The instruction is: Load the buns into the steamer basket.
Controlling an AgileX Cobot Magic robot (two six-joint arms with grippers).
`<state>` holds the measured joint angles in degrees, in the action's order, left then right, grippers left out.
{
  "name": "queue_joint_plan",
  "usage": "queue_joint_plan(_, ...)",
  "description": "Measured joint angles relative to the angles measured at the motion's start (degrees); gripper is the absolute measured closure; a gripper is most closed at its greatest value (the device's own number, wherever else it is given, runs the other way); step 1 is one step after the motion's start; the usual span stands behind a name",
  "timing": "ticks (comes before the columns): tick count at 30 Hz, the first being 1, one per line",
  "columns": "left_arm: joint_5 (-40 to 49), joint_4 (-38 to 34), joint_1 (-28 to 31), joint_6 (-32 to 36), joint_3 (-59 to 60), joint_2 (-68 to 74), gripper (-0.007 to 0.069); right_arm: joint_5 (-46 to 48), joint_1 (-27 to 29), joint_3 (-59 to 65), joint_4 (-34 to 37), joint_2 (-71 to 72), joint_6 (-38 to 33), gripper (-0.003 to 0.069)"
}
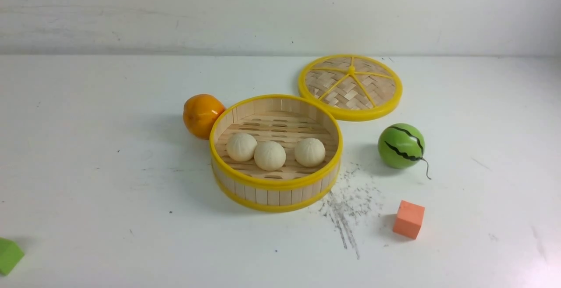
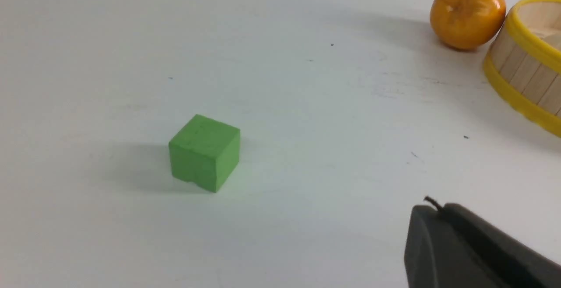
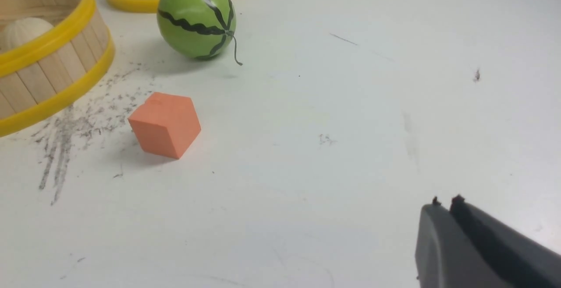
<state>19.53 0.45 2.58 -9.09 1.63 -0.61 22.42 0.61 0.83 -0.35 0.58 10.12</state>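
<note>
Three cream-white buns (image 1: 241, 147) (image 1: 270, 155) (image 1: 310, 152) lie side by side on the slatted floor of the steamer basket (image 1: 276, 185), mid-table. The right wrist view shows one bun (image 3: 22, 31) over the basket's wall (image 3: 52, 82). The basket's wall (image 2: 526, 69) also shows in the left wrist view. Neither arm appears in the front view. My left gripper (image 2: 438, 207) hangs over bare table, shut and empty, far from the basket. My right gripper (image 3: 445, 202) hangs over bare table too, its fingers together with nothing between them.
An orange (image 1: 201, 115) touches the basket's far left side. The woven lid (image 1: 349, 86) lies flat behind the basket, and a green striped melon ball (image 1: 401, 146) sits to its right. An orange cube (image 1: 409, 219) and a green cube (image 1: 8, 256) sit nearer the front.
</note>
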Motion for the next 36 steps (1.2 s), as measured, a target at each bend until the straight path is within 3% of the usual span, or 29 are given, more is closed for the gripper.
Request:
queue_joint_plan(10,1.0,0.0,-3.4,0.0,0.0,0.0,0.0638,0.0,0.0,0.0,0.0,0.0,0.0,0.0615)
queue_joint_plan(36,1.1,0.0,-3.4,0.0,0.0,0.0,0.0638,0.0,0.0,0.0,0.0,0.0,0.0,0.0573)
